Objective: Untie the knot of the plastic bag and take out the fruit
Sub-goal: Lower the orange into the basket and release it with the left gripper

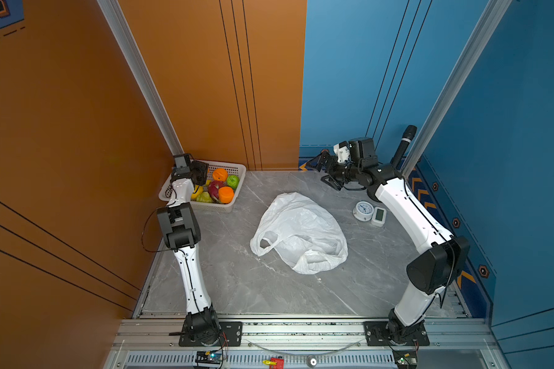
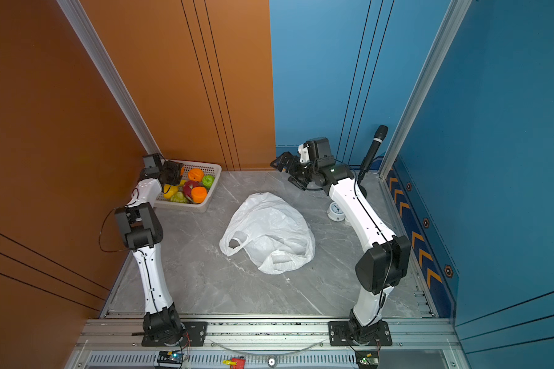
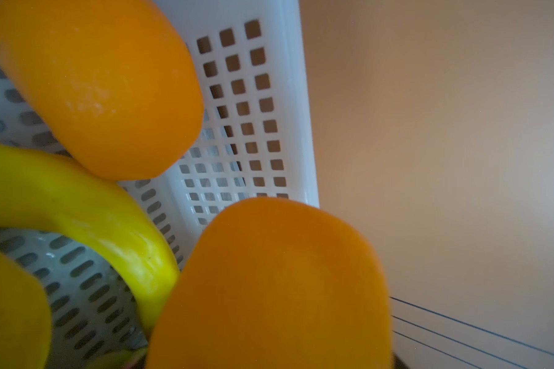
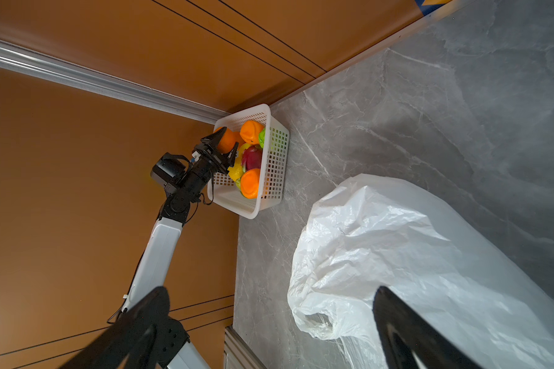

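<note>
Left pincer (image 4: 229, 138): I have it closed around an orange fruit (image 4: 225, 143) over the basket (image 4: 275, 166), far-left corner of the surface (image 1: 237, 287) | right pincer (image 1: 325, 172): spread wide, empty, far edge | plastic bag (image 1: 301, 230): mid-surface, limp, no knot visible | handling: fruit looks firm and smooth; I'd grip across its middle.

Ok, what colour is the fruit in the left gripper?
The fruit is orange; the left wrist view shows it best, clamped in the left gripper.
</note>
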`<state>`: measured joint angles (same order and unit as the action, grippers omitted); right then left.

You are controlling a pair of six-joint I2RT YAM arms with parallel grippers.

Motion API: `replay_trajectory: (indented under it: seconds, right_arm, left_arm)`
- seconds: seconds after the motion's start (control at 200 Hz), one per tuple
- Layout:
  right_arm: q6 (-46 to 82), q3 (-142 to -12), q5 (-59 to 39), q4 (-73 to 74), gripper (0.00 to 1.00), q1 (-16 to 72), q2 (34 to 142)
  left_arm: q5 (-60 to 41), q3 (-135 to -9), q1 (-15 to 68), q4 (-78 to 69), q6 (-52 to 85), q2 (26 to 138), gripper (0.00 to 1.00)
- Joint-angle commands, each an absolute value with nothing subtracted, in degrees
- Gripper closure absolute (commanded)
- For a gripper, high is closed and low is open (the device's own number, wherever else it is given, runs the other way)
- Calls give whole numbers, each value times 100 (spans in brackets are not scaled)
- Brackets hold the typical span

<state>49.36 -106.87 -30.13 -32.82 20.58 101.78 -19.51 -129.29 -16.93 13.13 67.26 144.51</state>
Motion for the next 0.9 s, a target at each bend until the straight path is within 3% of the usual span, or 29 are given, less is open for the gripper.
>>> replay_trajectory:
  seconds: [0.0,0.29,0.461,0.896]
  right_arm:
    - [4996,-10903,-3127,-3445,0,1996,10217]
    - [5035,-10916,-3156,-3498,0,1925,10188]
    - [5010,-10916,-3146,-3542,0,1916,10132]
    - [4957,-10700,-3059,-3603,0,1887,9765]
  left_arm:
    - [-1868,-13692,-1688,2044,6820,14792,40]
    - [-1762,-14145,-1659,2180,7165,15214,31]
    - [-1779,-14182,-1657,2138,6918,15098,8]
    - [-1783,-12504,-1417,1838,6257,13243,2]
